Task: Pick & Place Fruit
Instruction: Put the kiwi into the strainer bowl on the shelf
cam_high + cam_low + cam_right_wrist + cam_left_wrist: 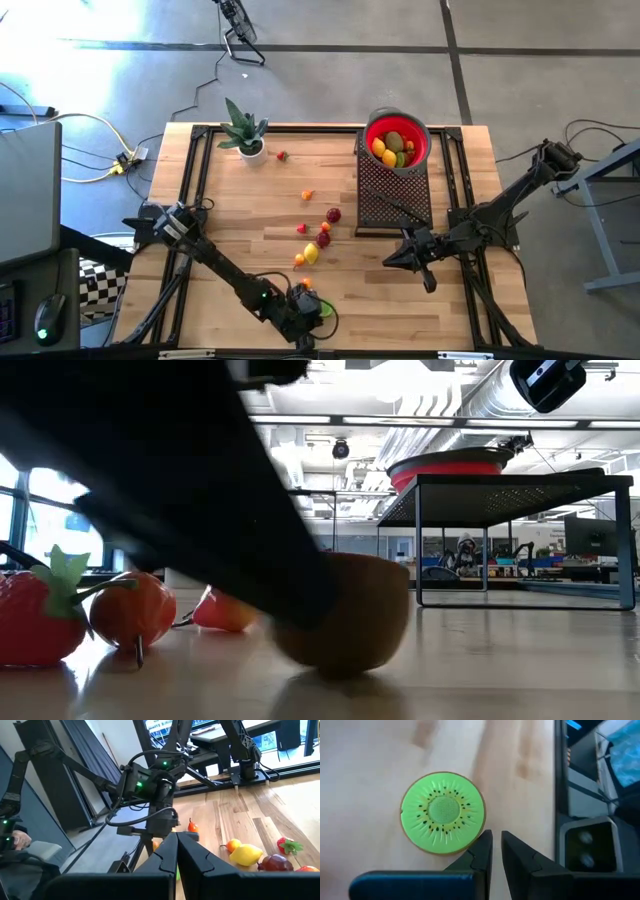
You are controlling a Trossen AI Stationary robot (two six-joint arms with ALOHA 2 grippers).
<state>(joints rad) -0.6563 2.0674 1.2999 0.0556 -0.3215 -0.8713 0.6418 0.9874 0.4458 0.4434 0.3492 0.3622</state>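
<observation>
Kiwi half (443, 813) in left gripper (496, 849)

Bowl (372, 131) on rack (393, 200) (table's (480, 300) right); fruit (319, 238) left.

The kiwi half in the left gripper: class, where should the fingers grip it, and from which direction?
The kiwi half is held cut face up just off the table, by its rim in the nearly shut left gripper. Probably come straight down with opened fingers and pinch across its round brown rim, since the flat top offers no hold.

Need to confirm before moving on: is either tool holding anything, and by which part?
Yes, the kiwi half, by its rim. The left tool is nearly shut on the green kiwi-half toy; the right tool is shut, empty.
</observation>
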